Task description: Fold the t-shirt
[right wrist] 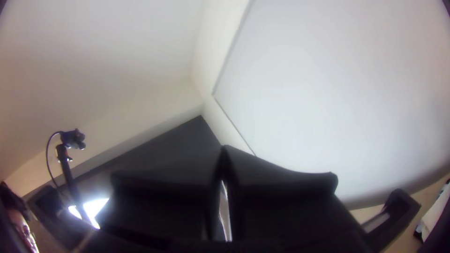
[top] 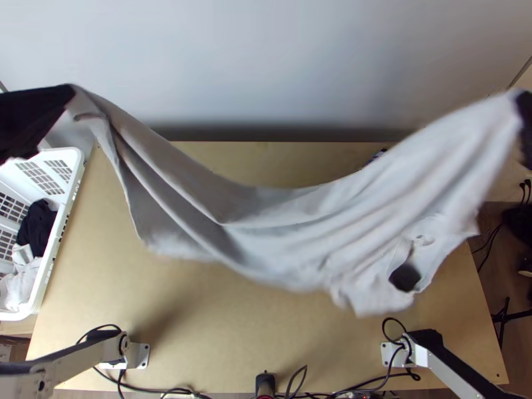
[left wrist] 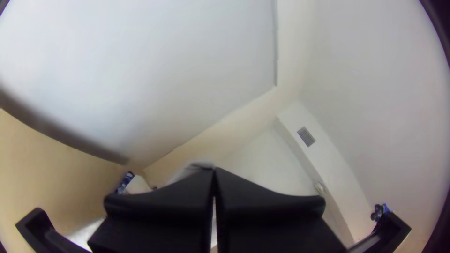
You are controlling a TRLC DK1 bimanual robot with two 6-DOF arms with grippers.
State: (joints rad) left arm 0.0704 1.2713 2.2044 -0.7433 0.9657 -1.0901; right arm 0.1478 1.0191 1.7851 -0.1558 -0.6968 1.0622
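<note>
White t-shirt [top: 286, 233] hangs between both end effectors [top: 64, 98].

Top view: left hand [top: 64, 106] and right hand [top: 523, 120] cut off at opposite edges. T-shirt [top: 286, 226] blurred, lower edge most; gripped ends hidden between fingers. Basket [top: 74, 159] cropped.

No readable text, labels or numbers anywhere

The jaws meet on what looks like pale cloth [right wrist: 225, 214].
</note>
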